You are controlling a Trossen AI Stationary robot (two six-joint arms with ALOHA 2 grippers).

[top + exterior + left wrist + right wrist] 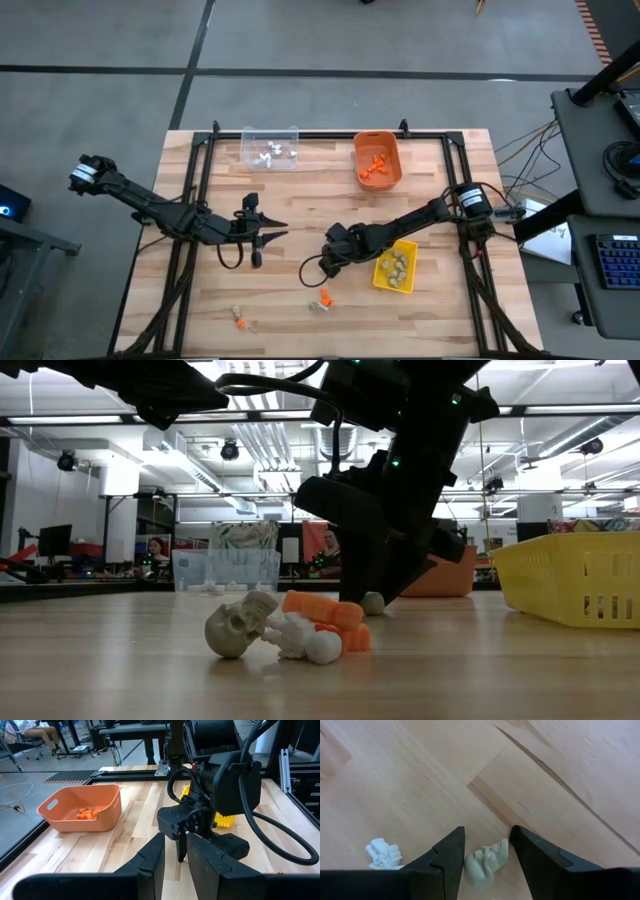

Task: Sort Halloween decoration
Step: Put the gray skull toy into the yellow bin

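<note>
Halloween decoration pieces are scattered low in the high view's centre, and one tan-grey skull (485,862) sits directly between the fingers of the right pincer (485,852), which is partly open and holds nothing yet. The risk is a bad closure: the skull is rounded and tilted, so one finger (447,857) meeting it first could squirt it aside. A white trinket (382,854) lies near on the worktop (560,785) and could get nudged. In the low view another skull (238,625), a white piece (305,640) and an orange piece (325,615) touch in one clump, so a grab there might lift two kinds together. The yellow bin (395,268) with tan pieces sits just beside the right arm; the orange bin (378,160) and clear bin (270,147) lie along the top. The left pincer (270,233), left of centre, hovers parted and empty, near enough that the arms could collide.
</note>
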